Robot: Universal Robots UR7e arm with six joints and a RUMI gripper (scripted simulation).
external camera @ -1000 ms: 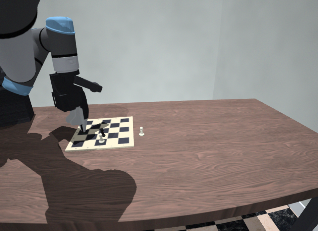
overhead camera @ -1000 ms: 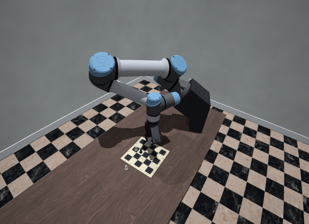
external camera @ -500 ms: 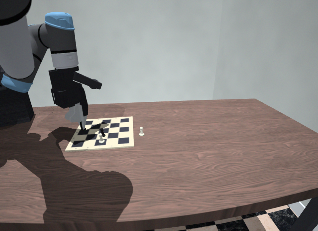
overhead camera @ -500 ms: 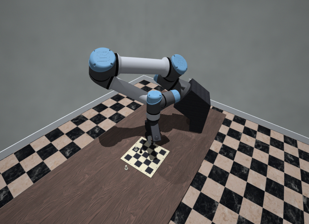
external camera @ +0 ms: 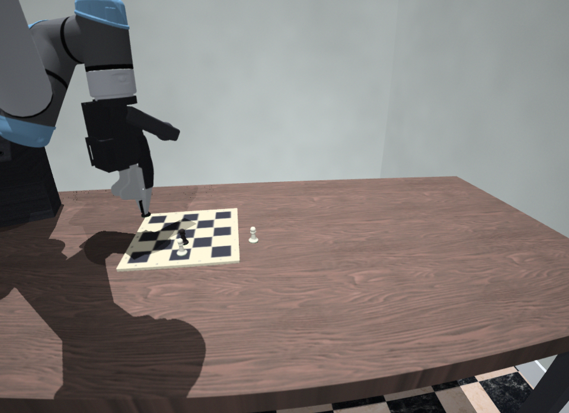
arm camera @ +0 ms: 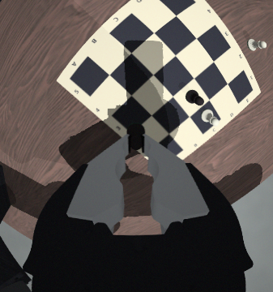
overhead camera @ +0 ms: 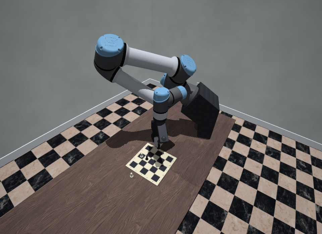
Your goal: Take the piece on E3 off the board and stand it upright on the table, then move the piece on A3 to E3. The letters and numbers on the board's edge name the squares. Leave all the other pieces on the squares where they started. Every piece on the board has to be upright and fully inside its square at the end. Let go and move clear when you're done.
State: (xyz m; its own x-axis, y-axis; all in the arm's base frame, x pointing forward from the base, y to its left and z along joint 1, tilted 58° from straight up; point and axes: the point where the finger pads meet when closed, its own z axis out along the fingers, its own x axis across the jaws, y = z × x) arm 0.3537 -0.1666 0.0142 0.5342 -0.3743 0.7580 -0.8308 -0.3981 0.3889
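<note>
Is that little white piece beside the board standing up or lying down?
Standing upright. The white pawn rests on its base on the table, off the board, round head on top.

A black pawn point(arm camera: 136, 131) hung upright, pinched at the board's point(arm camera: 233, 57) edge. The white pawn point(external camera: 252, 234) stood upright on the table beside the board.

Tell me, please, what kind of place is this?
Probably a bare test room for a robot: an arm fixed on a wood table, a small chessboard, plain grey walls and a checkered floor.
</note>
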